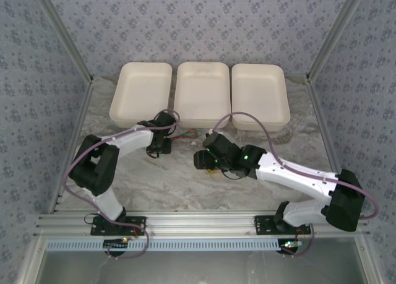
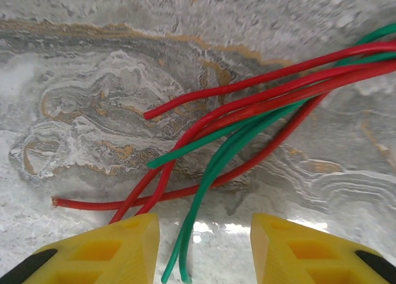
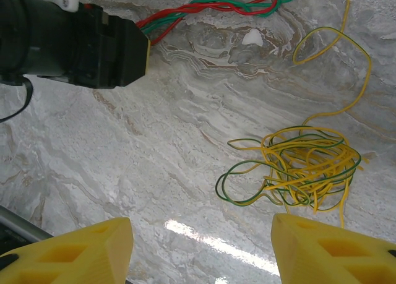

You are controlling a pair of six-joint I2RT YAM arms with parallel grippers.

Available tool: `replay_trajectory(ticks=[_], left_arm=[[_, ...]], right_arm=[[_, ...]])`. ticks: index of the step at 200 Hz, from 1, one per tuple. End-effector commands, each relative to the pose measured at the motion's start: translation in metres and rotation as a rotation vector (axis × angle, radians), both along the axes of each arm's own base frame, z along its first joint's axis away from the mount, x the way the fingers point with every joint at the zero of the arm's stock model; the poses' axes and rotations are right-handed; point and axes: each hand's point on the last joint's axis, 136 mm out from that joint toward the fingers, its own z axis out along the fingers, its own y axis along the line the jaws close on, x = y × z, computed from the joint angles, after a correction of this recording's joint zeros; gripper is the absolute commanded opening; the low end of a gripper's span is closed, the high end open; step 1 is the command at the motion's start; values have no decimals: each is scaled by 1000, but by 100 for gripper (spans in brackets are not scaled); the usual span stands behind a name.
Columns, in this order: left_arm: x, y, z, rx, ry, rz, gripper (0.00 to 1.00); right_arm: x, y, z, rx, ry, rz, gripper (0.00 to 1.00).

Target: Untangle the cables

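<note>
**Fig.** Cable sorting, mid-task. The red and green wires (image 2: 278,97) lie as a loose bundle on the marble-patterned tabletop (image 2: 93,61), just on the near side of the middle white tray (image 1: 201,95). The yellow wire tangle (image 3: 303,169), which includes some yellow-green striped strands, lies farther to the near side of that tray and apart from the bundle. The left gripper (image 2: 204,247) hangs low over the free ends of the bundle with its jaws apart. Two green strands run through the gap, and nothing is pinched. The right gripper (image 3: 201,253) hovers beside the yellow tangle, its jaws spread wide and empty.

Handling, as judged: the wires look thread-thin, very light and limp, with smooth insulation that may slip through the pads. They should drag rather than lift cleanly, pulling neighbouring strands along. The best hold is probably a single strand near its free end, pinched flat against the tabletop. The knotted centre of the tangle is a poor place to grip.
</note>
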Motion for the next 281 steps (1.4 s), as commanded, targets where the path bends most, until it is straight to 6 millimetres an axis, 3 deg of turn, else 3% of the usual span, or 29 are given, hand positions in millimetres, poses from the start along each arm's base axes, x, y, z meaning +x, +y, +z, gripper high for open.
replay_trajectory(ticks=[1,18,52,73,89,116,129,143,160,190,216,232,252,281], left_arm=[[6,3,0,53,-24,-16,44],[9,-3,-3,40,-31,-29,42],[1,-17,-11,32,-13,-72,18],[-7,-17,-6,33,-42,-57,0],[-12,-12,6,16,-89,-33,0],[-23,-17,36,-109,-146,-23,0],[-28,-27,52,-193,-159,-45,0],[-34,-40,70,-287,-170,-76,0],[-38,-49,93,-376,-198,-98,0],[-41,-55,127,-490,-279,-100,0],[-42,-60,152,-577,-345,-100,0],[-43,-64,165,-629,-368,-105,0],[-44,-70,173,-681,-377,-111,0],[-46,-79,180,-737,-383,-123,0]], right_arm=[[1,2,-7,16,24,-15,64],[2,8,-18,26,56,-20,64],[9,26,-49,42,138,-39,62],[9,39,-65,44,183,-32,59],[8,43,-81,30,220,-52,56],[21,10,-122,-38,281,-177,43],[31,-21,-136,-88,289,-250,39],[42,-55,-138,-147,268,-314,36],[55,-83,-122,-158,208,-339,36],[65,-81,-46,-75,0,-240,41],[61,-81,17,81,-91,-230,55],[54,-74,50,237,-117,-231,69],[55,-58,76,462,-105,-260,85],[73,-21,106,761,-55,-275,96]])
